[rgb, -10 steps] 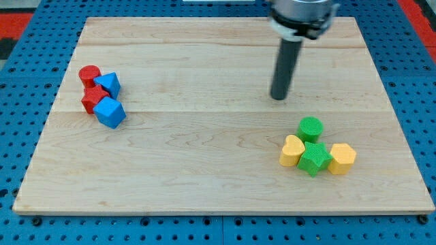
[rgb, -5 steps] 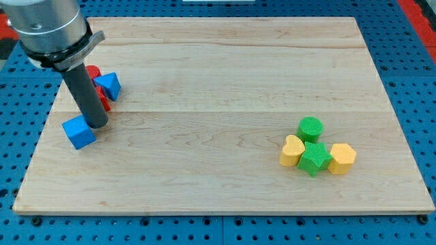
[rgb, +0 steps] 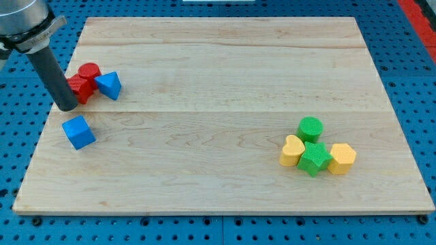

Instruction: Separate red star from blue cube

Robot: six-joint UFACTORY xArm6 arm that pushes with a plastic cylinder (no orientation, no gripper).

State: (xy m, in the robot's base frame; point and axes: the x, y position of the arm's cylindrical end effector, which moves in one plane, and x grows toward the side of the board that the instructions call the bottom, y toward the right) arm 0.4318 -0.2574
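Observation:
The blue cube (rgb: 79, 132) lies alone near the board's left edge. The red star (rgb: 80, 88) sits above it at the view's upper left, partly hidden by my rod and touching a red cylinder (rgb: 89, 71). A blue triangular block (rgb: 108, 85) lies just right of the red blocks. My tip (rgb: 67, 106) rests on the board at the star's lower left, between the star and the blue cube, a short gap above the cube.
At the view's right a cluster holds a green cylinder (rgb: 310, 127), a yellow heart (rgb: 292, 150), a green star (rgb: 314, 158) and a yellow block (rgb: 342, 158). The wooden board (rgb: 225, 75) lies on a blue pegboard.
My rod swept from the board's upper right to the left cluster and pushed the blue cube down and left, away from the red star. The tip then moved up-left beside the star.

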